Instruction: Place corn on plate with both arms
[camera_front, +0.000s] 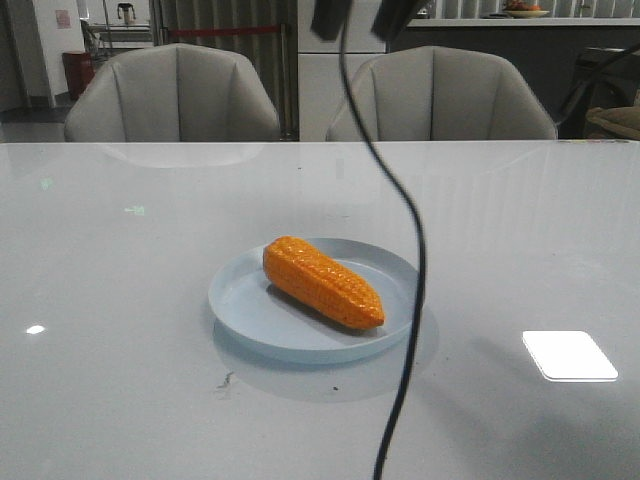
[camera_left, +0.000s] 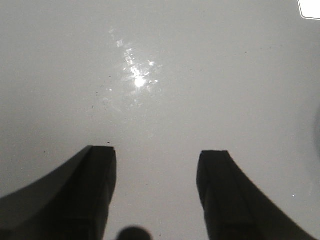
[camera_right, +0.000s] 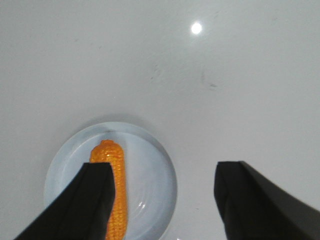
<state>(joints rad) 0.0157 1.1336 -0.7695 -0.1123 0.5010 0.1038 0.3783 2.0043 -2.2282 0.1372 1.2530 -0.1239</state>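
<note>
The orange corn (camera_front: 322, 281) lies on its side on the pale blue plate (camera_front: 240, 300) in the middle of the table, thick end to the far left. My right gripper (camera_right: 162, 172) is open and empty, high above the table. In its view the corn (camera_right: 117, 170) and plate (camera_right: 150, 190) sit below, partly hidden by one finger (camera_right: 92, 200). Two black finger ends at the front view's top edge look like this gripper (camera_front: 362, 15). My left gripper (camera_left: 157, 155) is open and empty over bare table; it does not show in the front view.
A black cable (camera_front: 415, 260) hangs down in front of the plate's right rim. The glossy white table (camera_front: 120, 250) carries a bright light reflection (camera_front: 569, 355) at the front right. Two grey chairs (camera_front: 172, 92) stand behind the far edge.
</note>
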